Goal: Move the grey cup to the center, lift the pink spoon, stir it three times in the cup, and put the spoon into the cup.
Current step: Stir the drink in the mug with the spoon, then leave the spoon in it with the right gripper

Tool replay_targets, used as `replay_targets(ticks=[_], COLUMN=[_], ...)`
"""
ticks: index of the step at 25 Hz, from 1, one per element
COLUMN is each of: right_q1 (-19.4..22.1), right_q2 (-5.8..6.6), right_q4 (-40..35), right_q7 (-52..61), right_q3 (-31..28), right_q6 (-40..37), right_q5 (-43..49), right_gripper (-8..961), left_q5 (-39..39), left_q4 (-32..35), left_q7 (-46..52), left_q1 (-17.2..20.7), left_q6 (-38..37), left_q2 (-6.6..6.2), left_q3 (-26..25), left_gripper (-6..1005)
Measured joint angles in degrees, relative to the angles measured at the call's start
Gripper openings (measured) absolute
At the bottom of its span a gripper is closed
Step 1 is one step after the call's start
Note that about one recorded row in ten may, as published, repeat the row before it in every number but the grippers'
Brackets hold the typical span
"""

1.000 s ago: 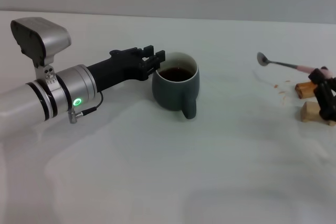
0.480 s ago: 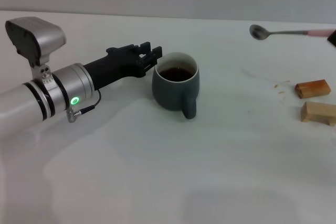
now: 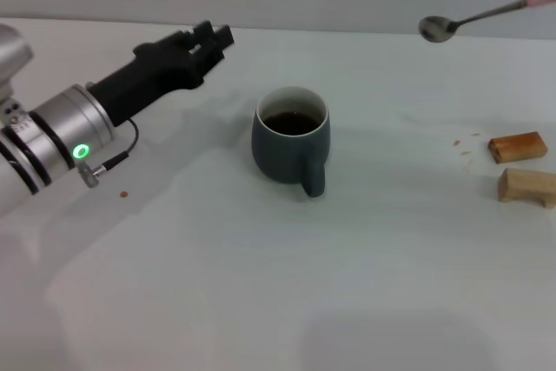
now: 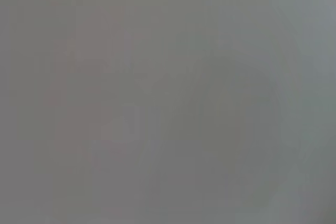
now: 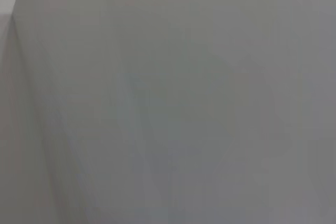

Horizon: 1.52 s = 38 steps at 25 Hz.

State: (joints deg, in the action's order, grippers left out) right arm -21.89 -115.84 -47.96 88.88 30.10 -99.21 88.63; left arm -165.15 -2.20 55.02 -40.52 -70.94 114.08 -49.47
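The grey cup [image 3: 291, 138] stands upright near the table's middle with dark liquid inside, its handle turned toward me. My left gripper [image 3: 211, 36] hovers up and to the left of the cup, well apart from it, open and holding nothing. The pink spoon [image 3: 483, 15] hangs in the air at the upper right. Its silver bowl points left and its pink handle runs off the right edge. My right gripper is out of view. Both wrist views show only plain grey.
Two tan wooden blocks [image 3: 519, 165] lie at the right edge of the white table [image 3: 278, 284]. A few brown specks [image 3: 463, 144] dot the surface next to them, and one small spot [image 3: 124, 195] lies under my left arm.
My left gripper has drawn back from the cup's rim, rising and moving left. The spoon has risen higher at the upper right, and its handle now tilts upward.
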Motion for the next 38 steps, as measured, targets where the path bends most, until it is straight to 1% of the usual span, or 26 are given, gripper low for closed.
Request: replay_targets(ticks=[3,6,8,11,14,15,16,20,23,25,27,30,32,34,35,36,38], right_q1=[-3.3,-7.0,-9.8,-13.6,-17.1,-19.4,-19.4,-23.8,-26.1,-27.9,-28.6,-31.3,-31.9,-32.6,-33.0,-33.0,-33.1], right_q2=[2.09,3.96,5.01,6.15,6.86,7.13,7.13,7.28,7.32,7.43,7.46,7.48,7.48,7.45,7.07,7.07,6.37], right_q4=[-1.6,-2.0,-2.1,-2.0,-1.8,-1.7,-1.7,-0.7,0.0,0.3,0.5,3.3,4.1,5.2,5.6,5.6,5.3], right_q7=[6.0,11.3,14.4,17.5,20.0,21.9,21.9,24.8,26.9,29.4,30.2,32.7,32.9,33.2,33.3,33.3,33.3], right_q3=[-0.2,-0.2,-0.2,-0.2,0.1,0.4,0.4,0.8,3.1,6.2,6.7,8.0,8.6,10.5,12.3,12.3,13.3], right_q6=[-0.8,-2.2,-2.9,-2.3,-1.0,-0.2,-0.2,0.3,1.0,2.7,3.4,5.5,6.2,8.0,9.8,9.8,11.0], right_q5=[2.6,5.0,7.5,12.5,17.9,21.9,21.9,28.1,30.2,32.8,34.0,37.1,37.2,37.4,37.4,37.4,37.4], right_gripper=[91,91,91,91,91,91,91,91,91,91,91,91,90,90,90,90,90], left_q5=[0.0,0.0,-0.1,-0.1,-0.2,-0.2,-0.2,-0.3,-0.3,-0.3,-0.3,-0.4,-0.4,-0.4,-0.4,-0.4,-0.4], left_q4=[0.0,-0.1,-0.1,-0.2,-0.3,-0.3,-0.3,-0.3,-0.3,-0.3,-0.3,-0.3,-0.3,-0.3,-0.3,-0.3,-0.2], left_q7=[0.0,-0.1,-0.2,-0.2,-0.2,0.0,0.1,0.5,0.6,0.6,0.7,0.9,1.1,1.3,1.3,1.3,1.2], left_q1=[0.8,1.4,1.9,2.9,3.6,3.8,4.0,5.0,5.7,5.9,6.1,6.4,6.5,6.6,6.6,6.6,6.7], left_q6=[-2.3,-3.9,-4.8,-6.2,-7.1,-7.6,-7.9,-10.6,-12.6,-13.4,-14.3,-15.6,-16.6,-17.3,-17.5,-17.9,-18.6], left_q2=[-0.28,-0.33,-0.32,-0.24,-0.36,-0.46,-0.56,-1.06,-1.25,-1.31,-1.45,-1.53,-1.53,-1.49,-1.47,-1.44,-1.39], left_q3=[-0.9,-1.0,-1.0,-1.0,-0.9,-0.8,-0.8,-0.7,-0.5,-0.3,0.4,1.2,1.6,2.2,2.4,2.6,3.2], left_gripper=[346,346,346,346,346,346,346,346,346,346,346,346,346,346,346,346,346])
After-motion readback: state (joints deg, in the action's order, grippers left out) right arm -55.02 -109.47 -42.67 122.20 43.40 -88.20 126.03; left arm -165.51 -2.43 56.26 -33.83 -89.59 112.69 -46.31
